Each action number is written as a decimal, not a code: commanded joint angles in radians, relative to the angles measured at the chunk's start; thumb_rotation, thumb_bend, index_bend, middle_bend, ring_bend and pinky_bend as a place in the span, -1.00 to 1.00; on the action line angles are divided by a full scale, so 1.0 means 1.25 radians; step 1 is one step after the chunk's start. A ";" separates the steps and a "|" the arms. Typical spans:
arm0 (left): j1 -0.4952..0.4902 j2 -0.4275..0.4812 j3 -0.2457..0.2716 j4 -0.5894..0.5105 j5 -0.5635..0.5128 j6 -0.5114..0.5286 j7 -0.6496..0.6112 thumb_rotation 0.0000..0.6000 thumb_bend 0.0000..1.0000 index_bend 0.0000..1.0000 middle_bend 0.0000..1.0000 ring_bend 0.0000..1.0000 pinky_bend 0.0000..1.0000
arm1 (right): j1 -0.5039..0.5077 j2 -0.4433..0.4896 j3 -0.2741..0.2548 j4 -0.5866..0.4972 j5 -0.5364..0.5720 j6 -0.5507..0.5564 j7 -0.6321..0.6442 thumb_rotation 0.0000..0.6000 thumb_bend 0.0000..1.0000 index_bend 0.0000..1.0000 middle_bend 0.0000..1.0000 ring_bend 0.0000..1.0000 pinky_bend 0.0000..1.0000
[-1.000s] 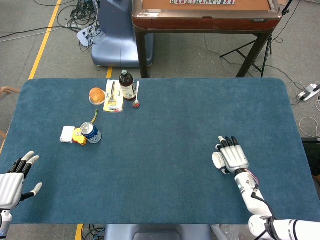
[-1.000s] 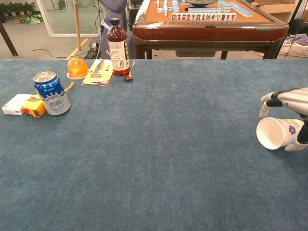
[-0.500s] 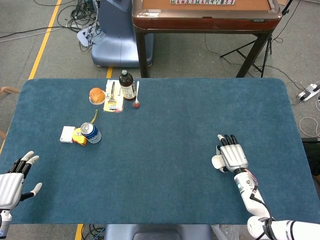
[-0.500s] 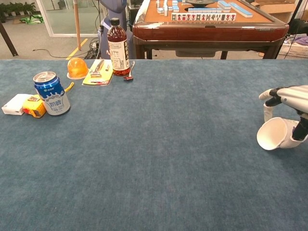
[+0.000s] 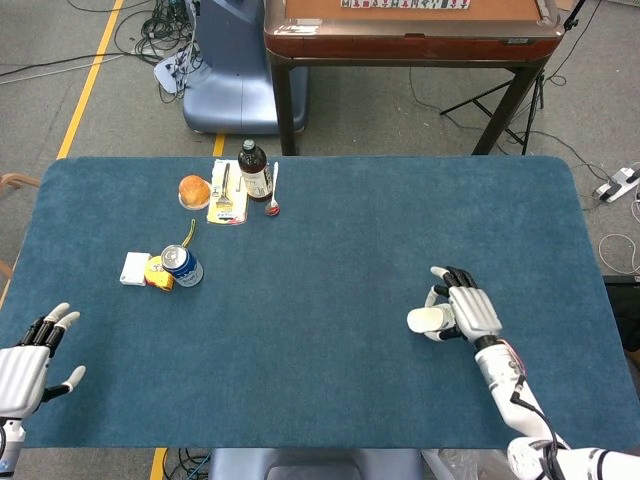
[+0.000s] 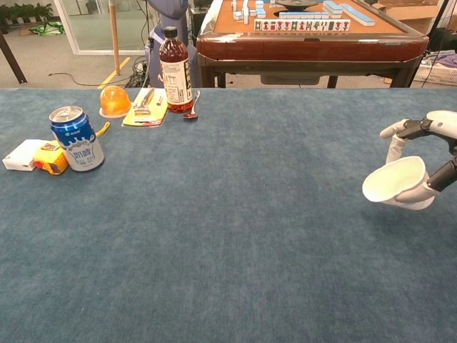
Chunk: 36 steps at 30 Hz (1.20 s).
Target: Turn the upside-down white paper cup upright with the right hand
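Observation:
The white paper cup (image 6: 395, 184) is in my right hand (image 6: 432, 153), lifted off the blue table and tilted, its open mouth facing left and partly upward. From the head view the cup (image 5: 428, 319) sticks out to the left of the right hand (image 5: 470, 312), at the right middle of the table. The thumb is below the cup and the fingers curl over its top. My left hand (image 5: 28, 358) lies at the near left edge with fingers spread and nothing in it; the chest view does not show it.
A blue drink can (image 6: 76, 138), a yellow tape measure and a white box (image 6: 21, 155) sit at the left. Further back stand a brown bottle (image 6: 175, 70), an orange dome (image 6: 115, 101), a yellow card with cutlery (image 6: 145, 107) and a spoon (image 6: 191, 108). A wooden mahjong table (image 6: 307, 36) is behind.
My right hand has lifted the cup and moved it slightly left, rotating it so the mouth goes from facing sideways toward facing up. The left hand stays put.

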 commanded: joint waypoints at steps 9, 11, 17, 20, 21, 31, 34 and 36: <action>0.000 0.000 0.001 0.000 -0.001 -0.002 0.002 1.00 -0.59 -0.68 -0.80 -0.74 -0.09 | -0.074 -0.054 -0.009 0.172 -0.242 0.030 0.410 1.00 -0.97 0.05 -0.75 -1.00 -0.98; 0.000 -0.001 0.002 0.000 -0.001 -0.003 0.002 1.00 -0.59 -0.68 -0.80 -0.74 -0.09 | -0.077 -0.062 -0.015 0.191 -0.255 0.032 0.427 1.00 -0.99 0.05 -0.75 -1.00 -0.98; -0.001 -0.001 0.002 0.000 -0.001 -0.003 0.003 1.00 -0.59 -0.68 -0.80 -0.73 -0.09 | -0.083 -0.082 -0.027 0.237 -0.274 0.031 0.465 1.00 -1.00 0.05 -0.75 -1.00 -0.98; -0.001 -0.001 0.002 0.000 -0.001 -0.003 0.002 1.00 -0.59 -0.68 -0.80 -0.73 -0.09 | -0.085 -0.087 -0.029 0.249 -0.278 0.031 0.472 1.00 -1.00 0.05 -0.76 -1.00 -0.98; -0.001 -0.001 0.002 0.000 -0.001 -0.003 0.003 1.00 -0.59 -0.68 -0.80 -0.74 -0.09 | -0.085 -0.088 -0.030 0.251 -0.280 0.031 0.473 1.00 -1.00 0.05 -0.76 -1.00 -0.98; -0.001 -0.001 0.002 0.000 -0.001 -0.003 0.003 1.00 -0.59 -0.68 -0.80 -0.73 -0.09 | -0.088 -0.078 -0.035 0.261 -0.281 0.018 0.471 1.00 -1.00 0.04 -0.81 -1.00 -0.98; -0.001 -0.001 0.002 0.000 -0.002 -0.004 0.003 1.00 -0.59 -0.68 -0.80 -0.74 -0.09 | -0.089 -0.075 -0.036 0.263 -0.278 0.012 0.464 1.00 -1.00 -0.02 -0.84 -1.00 -0.98; -0.001 -0.001 0.002 0.000 -0.003 -0.005 0.002 1.00 -0.59 -0.68 -0.80 -0.74 -0.09 | -0.089 -0.072 -0.037 0.263 -0.276 0.009 0.456 1.00 -1.00 -0.07 -0.85 -1.00 -0.99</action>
